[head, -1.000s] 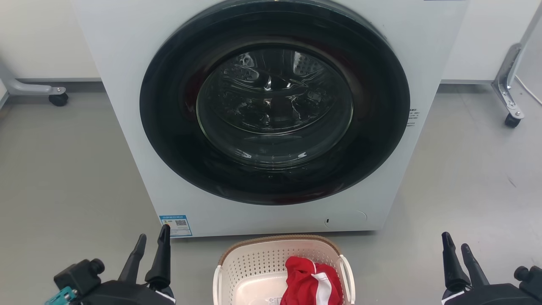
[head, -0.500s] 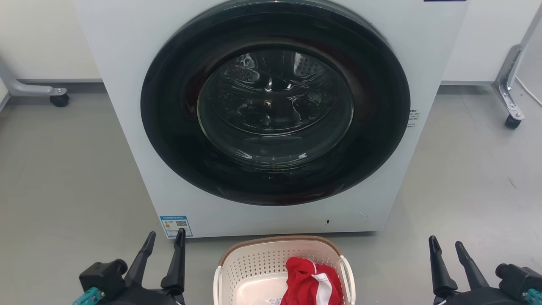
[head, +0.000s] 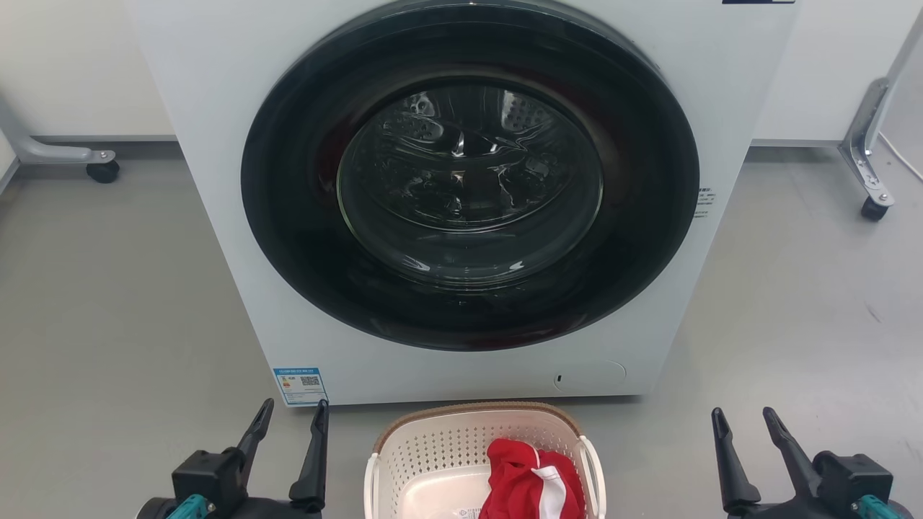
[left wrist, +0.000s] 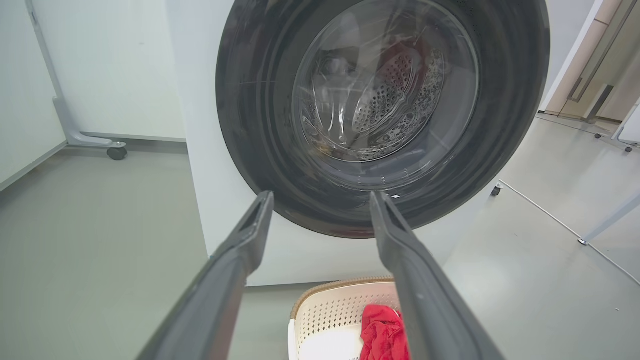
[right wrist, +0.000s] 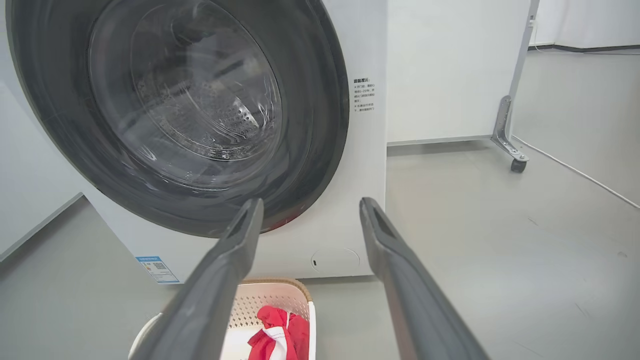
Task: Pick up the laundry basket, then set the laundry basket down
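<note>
The laundry basket (head: 447, 440), cream-white and perforated with a brown rim, stands on the floor at the bottom centre of the head view, just in front of the washing machine. A red and white garment (head: 530, 479) lies in it. My left gripper (head: 292, 412) is open, left of the basket and apart from it. To the basket's right, my right gripper (head: 743, 419) is open and holds nothing. In the left wrist view the basket (left wrist: 330, 310) sits low between the fingers (left wrist: 250, 235). In the right wrist view the basket (right wrist: 270, 300) lies at the bottom left.
A white washing machine (head: 216, 108) with a large dark round door (head: 469, 180) stands right behind the basket. Grey floor spreads on both sides. Wheeled metal frame legs stand at the far left (head: 101, 169) and far right (head: 872, 205).
Both grippers have moved inward toward the basket, the left one to the right and the right one to the left. The basket and garment have not moved.
</note>
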